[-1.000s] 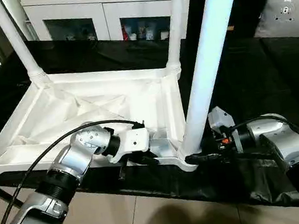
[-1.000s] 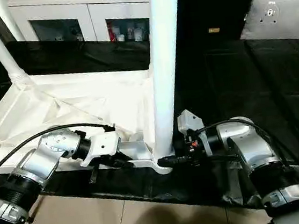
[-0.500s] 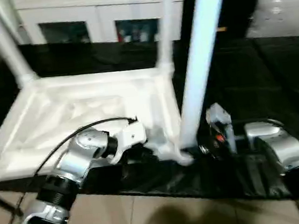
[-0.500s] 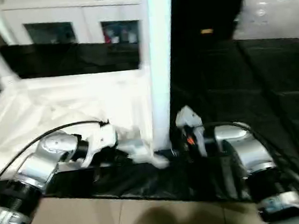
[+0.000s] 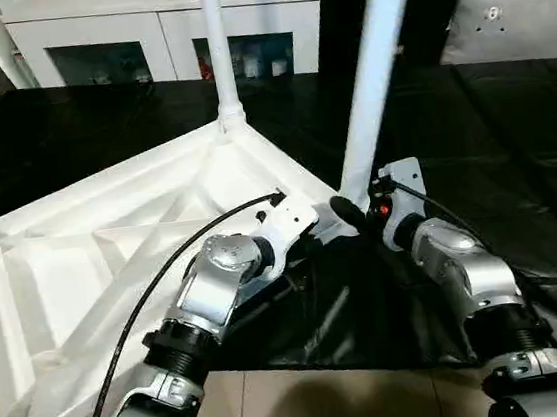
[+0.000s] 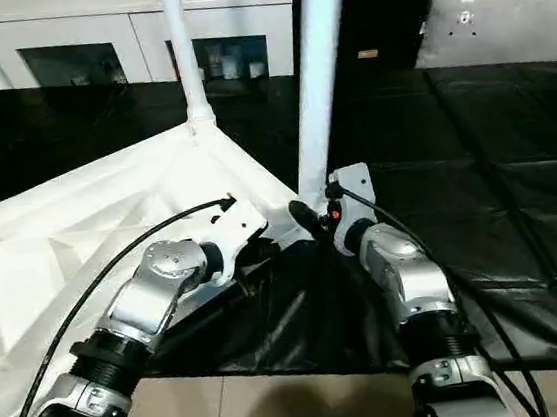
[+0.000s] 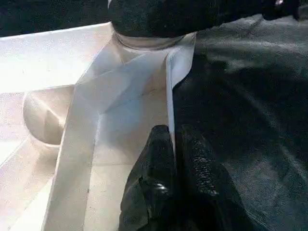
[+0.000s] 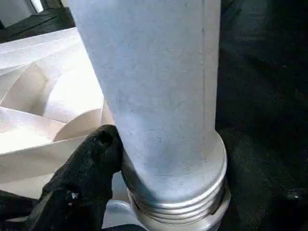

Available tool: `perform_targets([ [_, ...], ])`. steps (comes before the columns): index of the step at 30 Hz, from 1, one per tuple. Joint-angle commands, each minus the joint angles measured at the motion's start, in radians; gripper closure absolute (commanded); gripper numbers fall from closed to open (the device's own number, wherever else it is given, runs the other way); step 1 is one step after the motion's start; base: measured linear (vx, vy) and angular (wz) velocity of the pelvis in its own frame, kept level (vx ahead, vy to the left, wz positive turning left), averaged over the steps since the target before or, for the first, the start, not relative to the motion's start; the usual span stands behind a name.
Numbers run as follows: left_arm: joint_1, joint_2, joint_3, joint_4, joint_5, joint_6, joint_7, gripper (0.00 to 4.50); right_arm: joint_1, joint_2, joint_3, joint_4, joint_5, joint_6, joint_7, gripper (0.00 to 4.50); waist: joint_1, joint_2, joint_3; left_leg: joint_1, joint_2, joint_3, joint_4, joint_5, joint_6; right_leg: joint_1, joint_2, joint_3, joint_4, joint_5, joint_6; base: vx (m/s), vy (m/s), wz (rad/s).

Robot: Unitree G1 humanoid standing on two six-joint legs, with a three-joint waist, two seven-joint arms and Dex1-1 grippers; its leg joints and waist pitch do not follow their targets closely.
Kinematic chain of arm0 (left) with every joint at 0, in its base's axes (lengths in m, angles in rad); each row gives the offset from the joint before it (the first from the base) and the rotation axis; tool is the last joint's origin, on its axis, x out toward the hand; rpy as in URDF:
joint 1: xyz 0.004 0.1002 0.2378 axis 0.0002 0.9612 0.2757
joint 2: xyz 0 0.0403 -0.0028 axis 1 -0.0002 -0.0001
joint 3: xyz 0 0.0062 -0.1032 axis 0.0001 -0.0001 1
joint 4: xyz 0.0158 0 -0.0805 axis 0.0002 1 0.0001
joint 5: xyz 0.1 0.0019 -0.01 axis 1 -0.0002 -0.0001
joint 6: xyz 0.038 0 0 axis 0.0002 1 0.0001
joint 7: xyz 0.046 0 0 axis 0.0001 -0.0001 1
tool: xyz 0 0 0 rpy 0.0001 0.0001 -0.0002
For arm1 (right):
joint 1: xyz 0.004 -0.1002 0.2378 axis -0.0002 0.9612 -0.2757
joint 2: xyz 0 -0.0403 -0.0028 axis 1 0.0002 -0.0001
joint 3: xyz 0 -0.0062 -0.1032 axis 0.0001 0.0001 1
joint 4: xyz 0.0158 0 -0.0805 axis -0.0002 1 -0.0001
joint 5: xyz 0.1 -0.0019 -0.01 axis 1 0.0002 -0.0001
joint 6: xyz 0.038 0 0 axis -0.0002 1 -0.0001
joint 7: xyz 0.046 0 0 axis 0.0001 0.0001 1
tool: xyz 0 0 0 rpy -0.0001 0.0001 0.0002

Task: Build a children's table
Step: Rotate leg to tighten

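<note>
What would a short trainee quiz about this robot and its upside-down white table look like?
1. True or false: the white plastic table top lies ribbed side up on the black cloth.
2. What does the left gripper pinch? A) the table top's thin rim B) a leg C) the cloth
3. Which part does the right gripper hold, its jaws around it?

Key: 1 true; 2 A; 3 the base of the near round white leg, just above its corner socket.

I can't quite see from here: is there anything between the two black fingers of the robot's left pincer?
Yes. In the left wrist view, the fingers of the left pincer pinch the thin white rim of the tabletop, next to the black cloth.
</note>
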Motion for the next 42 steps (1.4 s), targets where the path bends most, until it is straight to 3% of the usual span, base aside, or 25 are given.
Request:
perform_targets([
  [1, -0.019, -0.037, -0.022, -0.01, -0.025, -0.053, 0.006, 4.5, 0.02, 0.033, 0.063, -0.004, 0.014, 0.008, 0.049, 0.75, 0.004, -0.011, -0.053, 0.01, 0.054, -0.03, -0.065, -0.171, 0.056, 0.035, -0.071, 0.041, -0.08, -0.126, -0.202, 0.0, 0.0, 0.0],
  [7, -0.019, 0.042, -0.025, 0.031, -0.005, -0.112, -0.039, 4.5, 0.046, -0.041, 0.048, -0.052, 0.049, -0.032, 0.181, 0.22, 0.005, -0.012, -0.05, 0.011, 0.055, -0.032, -0.069, -0.214, 0.052, 0.036, -0.072, 0.04, -0.088, -0.196, -0.185, 0.0, 0.0, 0.0],
  [12, -0.012, 0.116, -0.039, 0.043, -0.008, -0.182, -0.13, 4.5, 0.064, -0.143, 0.076, -0.086, 0.06, -0.045, 0.348, 0.05, 0.006, -0.012, -0.054, 0.008, 0.056, -0.031, -0.066, -0.191, 0.064, 0.038, -0.072, 0.038, -0.081, -0.16, -0.195, 0.0, 0.0, 0.0],
  [14, -0.005, 0.151, -0.052, 0.036, -0.019, -0.218, -0.197, 4.5, 0.067, -0.19, 0.098, -0.097, 0.061, -0.057, 0.434, 0.05, 0.008, -0.012, -0.057, 0.008, 0.057, -0.032, -0.063, -0.174, 0.069, 0.041, -0.074, 0.038, -0.078, -0.136, -0.203, 0.0, 0.0, 0.0],
  [15, -0.002, 0.161, -0.057, 0.035, -0.024, -0.229, -0.219, 4.5, 0.067, -0.202, 0.105, -0.1, 0.062, -0.062, 0.46, 0.05, 0.009, -0.007, -0.059, 0.007, 0.057, -0.031, -0.061, -0.163, 0.072, 0.041, -0.073, 0.038, -0.075, -0.115, -0.208, 0.0, 0.0, 0.0],
  [16, 0.001, 0.176, -0.064, 0.032, -0.03, -0.241, -0.25, 4.5, 0.065, -0.221, 0.118, -0.1, 0.059, -0.07, 0.497, 0.05, 0.01, -0.007, -0.064, 0.007, 0.058, -0.03, -0.056, -0.13, 0.088, 0.041, -0.071, 0.037, -0.065, -0.035, -0.228, 0.0, 0.0, 0.0],
  [20, 0.014, 0.25, -0.112, 0.02, -0.047, -0.336, -0.416, 4.5, 0.039, -0.295, 0.175, -0.072, 0.024, -0.134, 0.632, 0.05, 0.022, -0.005, -0.071, 0.0, 0.059, -0.027, -0.046, -0.088, 0.118, 0.041, -0.07, 0.033, -0.05, 0.074, -0.26, 0.0, 0.0, 0.0],
  [23, 0.015, 0.282, -0.138, 0.023, -0.042, -0.372, -0.477, 4.5, 0.025, -0.316, 0.197, -0.062, 0.01, -0.156, 0.674, 0.05, 0.032, -0.008, -0.066, 0.004, 0.064, -0.025, -0.047, -0.126, 0.11, 0.035, -0.072, 0.033, -0.052, 0.021, -0.265, 0.0, 0.0, 0.0],
  [25, 0.012, 0.306, -0.16, 0.031, -0.033, -0.411, -0.517, 4.5, 0.019, -0.332, 0.215, -0.063, 0.016, -0.157, 0.73, 0.05, 0.041, -0.004, -0.065, 0.008, 0.067, -0.025, -0.05, -0.152, 0.093, 0.032, -0.072, 0.034, -0.054, -0.026, -0.257, 0.0, 0.0, 0.0],
  [26, 0.008, 0.316, -0.17, 0.04, -0.026, -0.43, -0.532, 4.5, 0.02, -0.344, 0.229, -0.07, 0.022, -0.163, 0.777, 0.05, 0.041, -0.012, -0.064, 0.009, 0.067, -0.023, -0.051, -0.155, 0.09, 0.033, -0.071, 0.035, -0.055, -0.03, -0.254, 0.0, 0.0, 0.0],
  [29, 0.003, 0.326, -0.184, 0.047, -0.029, -0.461, -0.574, 4.5, 0.028, -0.361, 0.258, -0.079, 0.03, -0.174, 0.852, 0.05, 0.053, -0.01, -0.065, 0.009, 0.069, -0.025, -0.052, -0.16, 0.081, 0.032, -0.073, 0.036, -0.053, -0.05, -0.244, 0.0, 0.0, 0.0],
  [30, 0.003, 0.327, -0.185, 0.047, -0.031, -0.465, -0.582, 4.5, 0.029, -0.364, 0.264, -0.077, 0.027, -0.185, 0.861, 0.31, 0.053, -0.011, -0.064, 0.009, 0.068, -0.025, -0.052, -0.164, 0.077, 0.032, -0.074, 0.035, -0.054, -0.055, -0.243, 0.0, 0.0, 0.0],
  [33, 0.001, 0.329, -0.189, 0.048, -0.036, -0.479, -0.601, 4.5, 0.032, -0.369, 0.284, -0.066, 0.024, -0.187, 0.886, 0.38, 0.054, -0.011, -0.066, 0.008, 0.067, -0.025, -0.051, -0.155, 0.074, 0.033, -0.075, 0.036, -0.053, -0.052, -0.242, 0.0, 0.0, 0.0],
  [36, -0.003, 0.332, -0.197, 0.059, -0.029, -0.497, -0.605, 4.5, 0.034, -0.37, 0.293, -0.053, 0.028, -0.186, 0.906, 0.82, 0.057, -0.01, -0.067, 0.009, 0.066, -0.025, -0.049, -0.157, 0.073, 0.032, -0.075, 0.036, -0.054, -0.058, -0.243, 0.0, 0.0, 0.0],
  [38, -0.003, 0.333, -0.198, 0.064, -0.031, -0.503, -0.608, 4.5, 0.034, -0.37, 0.293, -0.052, 0.033, -0.182, 0.912, 0.83, 0.058, -0.011, -0.068, 0.008, 0.066, -0.026, -0.048, -0.149, 0.074, 0.033, -0.074, 0.036, -0.052, -0.047, -0.243, 0.0, 0.0, 0.0],
  [42, -0.004, 0.335, -0.196, 0.075, -0.032, -0.515, -0.619, 4.5, 0.035, -0.37, 0.293, -0.045, 0.032, -0.186, 0.925, 1.27, 0.063, -0.011, -0.07, 0.008, 0.066, -0.025, -0.046, -0.134, 0.082, 0.033, -0.074, 0.035, -0.048, -0.021, -0.248, 0.0, 0.0, 0.0],
])
